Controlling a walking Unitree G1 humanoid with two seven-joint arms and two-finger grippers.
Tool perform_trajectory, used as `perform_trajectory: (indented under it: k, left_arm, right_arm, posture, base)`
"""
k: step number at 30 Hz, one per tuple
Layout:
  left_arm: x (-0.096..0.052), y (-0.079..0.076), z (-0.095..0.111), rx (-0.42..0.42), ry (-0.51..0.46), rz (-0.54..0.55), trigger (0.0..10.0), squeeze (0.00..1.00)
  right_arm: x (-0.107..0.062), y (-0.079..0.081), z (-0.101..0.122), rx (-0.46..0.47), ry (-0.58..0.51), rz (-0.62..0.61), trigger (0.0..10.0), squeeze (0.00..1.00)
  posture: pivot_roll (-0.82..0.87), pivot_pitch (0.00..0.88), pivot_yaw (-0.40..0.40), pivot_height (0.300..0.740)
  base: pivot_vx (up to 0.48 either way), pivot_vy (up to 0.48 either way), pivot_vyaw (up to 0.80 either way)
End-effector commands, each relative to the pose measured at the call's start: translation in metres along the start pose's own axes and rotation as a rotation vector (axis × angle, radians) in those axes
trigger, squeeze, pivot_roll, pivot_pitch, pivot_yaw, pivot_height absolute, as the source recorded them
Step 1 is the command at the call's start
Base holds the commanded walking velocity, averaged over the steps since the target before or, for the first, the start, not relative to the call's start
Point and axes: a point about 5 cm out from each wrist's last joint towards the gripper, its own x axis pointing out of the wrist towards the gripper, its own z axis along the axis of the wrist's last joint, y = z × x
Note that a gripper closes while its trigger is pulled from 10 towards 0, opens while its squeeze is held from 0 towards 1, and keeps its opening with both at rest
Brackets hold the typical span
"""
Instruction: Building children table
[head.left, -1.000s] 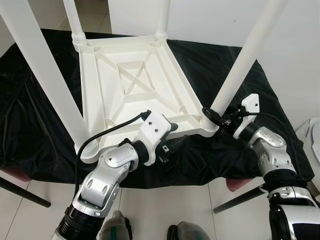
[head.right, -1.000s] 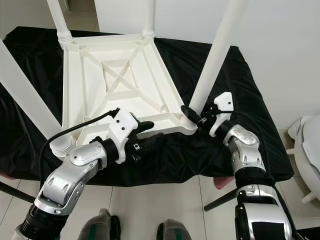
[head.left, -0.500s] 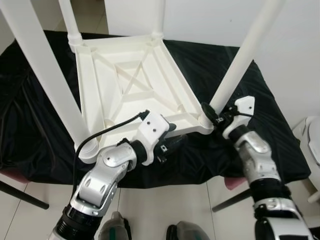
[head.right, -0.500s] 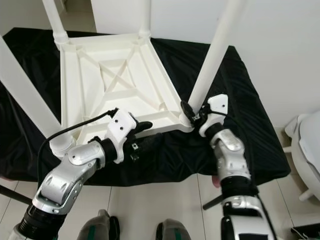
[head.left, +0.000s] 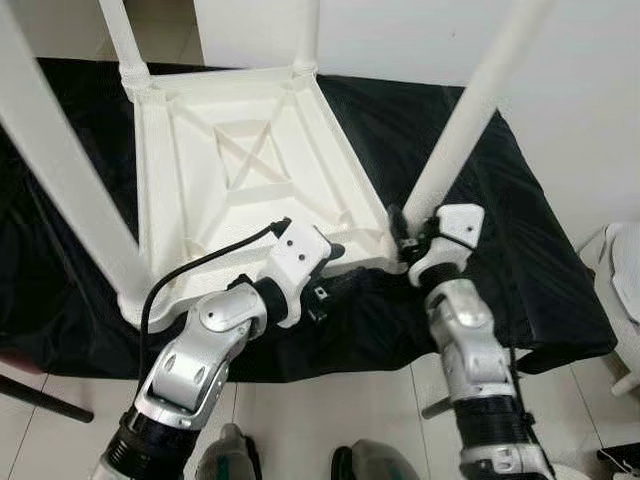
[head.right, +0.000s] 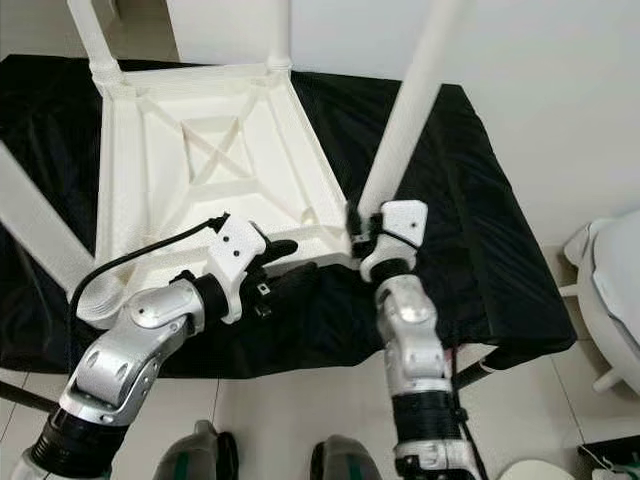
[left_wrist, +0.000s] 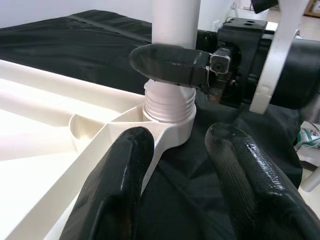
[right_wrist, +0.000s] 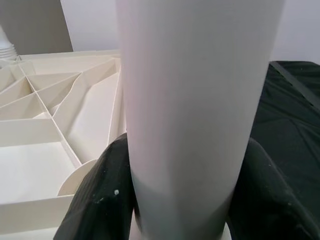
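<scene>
Upturned white plastic children's table (head.left: 250, 170) on black-draped counter (head.left: 520, 260); right hand (head.left: 402, 232) pinching round white table leg (head.left: 455, 140) at its socket. Left hand (left_wrist: 175, 165) spread, straddling the table's near corner rim.

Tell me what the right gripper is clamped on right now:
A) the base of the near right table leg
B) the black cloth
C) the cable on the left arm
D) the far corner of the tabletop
A: the right gripper has a finger on each side of the white leg, just above its threaded socket.
</scene>
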Motion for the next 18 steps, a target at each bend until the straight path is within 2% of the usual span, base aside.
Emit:
perform_trajectory:
  k: [1, 5, 6, 10, 11, 15, 18]
  left_arm:
    - [0.000, 0.002, -0.001, -0.006, 0.001, 0.007, 10.0, 0.00]
    - [0.001, 0.004, 0.000, -0.003, -0.001, 0.010, 10.0, 0.00]
    - [0.001, 0.004, 0.000, -0.001, -0.002, 0.011, 10.0, 0.00]
    - [0.001, 0.004, 0.000, 0.000, -0.003, 0.011, 10.0, 0.00]
    - [0.001, 0.004, 0.000, 0.003, -0.002, 0.008, 10.0, 0.00]
    - [0.002, 0.003, 0.000, 0.012, -0.003, 0.007, 10.0, 0.00]
    - [0.003, 0.004, 0.002, 0.013, -0.009, 0.007, 10.0, 0.00]
  right_arm:
    - [-0.003, 0.012, 0.005, 0.023, -0.010, 0.023, 0.0, 0.00]
    - [-0.005, 0.015, 0.006, 0.013, -0.003, 0.030, 0.0, 0.00]
    - [-0.005, 0.014, 0.006, 0.011, 0.004, 0.020, 10.0, 0.00]
    - [-0.004, 0.012, 0.008, 0.019, 0.005, 0.021, 10.0, 0.01]
    - [-0.005, 0.011, 0.009, 0.037, 0.003, 0.045, 10.0, 1.00]
    - [-0.005, 0.006, 0.012, 0.049, -0.002, 0.103, 10.0, 1.00]
    - [-0.001, -0.006, 0.016, 0.048, -0.009, 0.169, 10.0, 1.00]
  posture:
    - [-0.13, 0.050, -0.028, 0.740]
    - [-0.13, 0.050, -0.030, 0.740]
    - [-0.13, 0.049, -0.031, 0.740]
    - [-0.13, 0.049, -0.031, 0.740]
    - [-0.14, 0.046, -0.034, 0.740]
    - [-0.14, 0.047, -0.034, 0.740]
    - [-0.13, 0.046, -0.038, 0.740]
  base:
    - [0.000, 0.000, 0.00]
    - [0.000, 0.000, 0.00]
    - [0.000, 0.000, 0.00]
    - [0.000, 0.000, 0.00]
    - [0.000, 0.000, 0.00]
    - [0.000, 0.000, 0.00]
    - [0.000, 0.000, 0.00]
